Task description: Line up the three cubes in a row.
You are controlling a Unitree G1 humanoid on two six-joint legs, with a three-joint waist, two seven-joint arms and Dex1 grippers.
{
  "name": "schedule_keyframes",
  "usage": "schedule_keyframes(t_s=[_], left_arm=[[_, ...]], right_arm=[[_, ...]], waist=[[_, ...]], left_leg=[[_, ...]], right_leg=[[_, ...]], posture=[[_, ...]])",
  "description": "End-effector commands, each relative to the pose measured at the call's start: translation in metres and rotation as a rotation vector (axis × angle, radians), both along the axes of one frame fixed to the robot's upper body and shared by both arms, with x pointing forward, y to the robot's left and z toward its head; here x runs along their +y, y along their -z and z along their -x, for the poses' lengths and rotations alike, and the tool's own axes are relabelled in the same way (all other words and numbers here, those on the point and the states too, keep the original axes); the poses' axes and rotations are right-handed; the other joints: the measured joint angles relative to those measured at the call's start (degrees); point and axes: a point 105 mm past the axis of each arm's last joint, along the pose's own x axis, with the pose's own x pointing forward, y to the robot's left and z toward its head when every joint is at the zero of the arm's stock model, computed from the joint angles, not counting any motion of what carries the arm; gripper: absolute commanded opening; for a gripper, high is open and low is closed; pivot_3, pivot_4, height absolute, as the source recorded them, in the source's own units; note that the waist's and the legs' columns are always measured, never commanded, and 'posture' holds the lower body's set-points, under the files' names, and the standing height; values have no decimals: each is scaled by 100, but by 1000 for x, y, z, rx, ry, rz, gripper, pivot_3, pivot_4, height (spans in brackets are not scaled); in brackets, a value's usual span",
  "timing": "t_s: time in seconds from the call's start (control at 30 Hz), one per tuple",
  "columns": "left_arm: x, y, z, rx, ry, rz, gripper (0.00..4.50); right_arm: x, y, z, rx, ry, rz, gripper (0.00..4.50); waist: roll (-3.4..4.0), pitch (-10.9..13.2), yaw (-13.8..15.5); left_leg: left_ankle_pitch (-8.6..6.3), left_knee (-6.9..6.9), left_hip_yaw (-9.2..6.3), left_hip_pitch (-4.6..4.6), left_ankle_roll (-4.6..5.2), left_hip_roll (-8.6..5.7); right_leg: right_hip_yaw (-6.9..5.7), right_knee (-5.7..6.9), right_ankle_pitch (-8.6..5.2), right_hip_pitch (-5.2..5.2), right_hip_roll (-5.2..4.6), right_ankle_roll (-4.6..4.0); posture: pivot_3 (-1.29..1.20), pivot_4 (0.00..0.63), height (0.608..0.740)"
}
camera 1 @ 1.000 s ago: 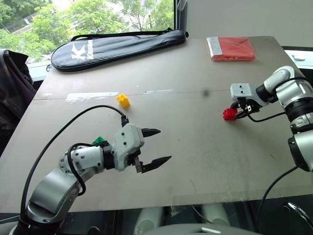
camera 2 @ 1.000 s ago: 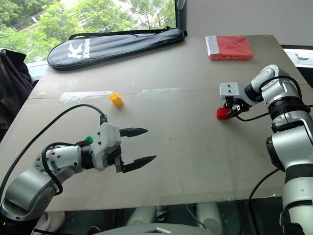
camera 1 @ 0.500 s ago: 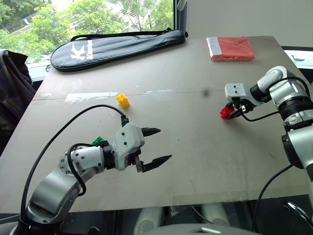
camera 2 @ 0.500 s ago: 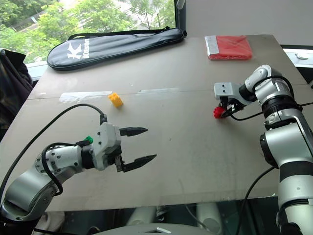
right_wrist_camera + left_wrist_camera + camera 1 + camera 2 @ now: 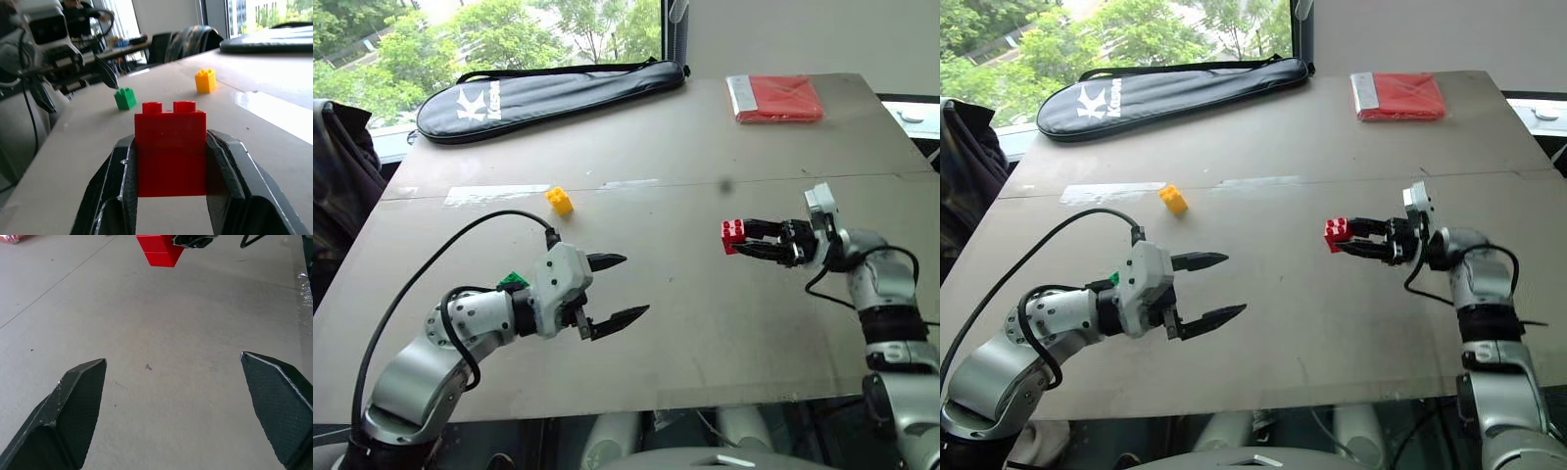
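**Holding the red brick above mid-table, two bricks waiting on the left**

Starting at the table's (image 5: 822, 323) left side, the left gripper (image 5: 619, 290) hovers over the near-left area with its two black fingers spread wide and nothing between them, pointing toward the middle of the table. The green cube (image 5: 513, 281) sits on the surface just behind that gripper's body, partly hidden by it, well in from the left edge. The yellow cube (image 5: 559, 201) stands farther back, near a pale streak that runs toward the left edge; it is clearly apart from the green one. A long black zipped bag (image 5: 548, 88) lies along the far-left edge, reaching toward the far middle.

Between the open left fingers and the right arm, the middle of the table is bare grey board, a wide stretch running from the near edge to the far side.

Right of centre, the right gripper (image 5: 747, 244) points toward the left side, roughly level, its fingers clamped on the red cube (image 5: 734, 236). In the right wrist view the brick (image 5: 170, 147) is pinched on two opposite sides, studs up, lifted off the surface. A flat red cloth packet (image 5: 778, 97) lies near the far-right corner, well apart from everything else.
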Motion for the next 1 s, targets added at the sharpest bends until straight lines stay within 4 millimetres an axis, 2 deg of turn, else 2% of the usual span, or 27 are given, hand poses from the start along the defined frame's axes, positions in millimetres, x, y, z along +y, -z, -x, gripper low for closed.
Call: schedule_keyframes(t_s=[0.03, 0.17, 0.33, 0.53, 0.67, 0.8, 1.0], left_arm=[[6, -12, -2, -46, 22, -4, 4500], [8, -14, -2, -43, 36, -19, 4500], [9, -17, -1, -41, 48, -34, 4500], [9, -19, 1, -43, 45, -36, 4500], [7, -18, 2, -44, 37, -29, 4500], [6, -18, 2, -44, 33, -28, 4500], [6, -18, 2, -46, 32, -24, 4500]], right_arm=[[12, 1, 11, -43, 54, -150, 1304], [20, 23, 3, -62, 157, -169, 1304], [28, 49, 3, -73, 105, -54, 1304], [27, 62, -4, -92, 148, -11, 1304], [26, 78, -2, -72, 144, 52, 1304], [25, 83, -2, -59, 144, 83, 1304], [23, 83, -3, -54, 155, 95, 4107]], waist=[[-1, 0, -3], [0, 0, -13], [-6, -3, -18], [-40, -23, -25], [-53, -23, -14], [-81, -40, -3], [-84, -41, 5]], left_leg=[[0, -1, -2, 4, 0, 0], [9, 4, 0, 13, -8, 1], [23, 7, -5, 26, -27, 12], [27, 7, 0, 40, -36, 41], [23, -1, -2, 128, -34, 50], [24, 2, -4, 129, -34, 52], [24, 1, -4, 128, -34, 53]], right_leg=[[0, 5, 0, 0, 2, -1], [5, 18, 9, 1, 16, -14], [0, 24, 17, 12, 56, -27], [4, 20, 29, 22, 86, -46], [-3, -4, 6, 117, 90, -51], [-4, -2, 2, 118, 93, -49], [-4, -4, 13, 117, 92, -67]], posture=[[0, 150, 712], [0, 150, 712], [0, 150, 712], [0, 150, 712], [0, 150, 712], [0, 150, 712], [0, 150, 712]])
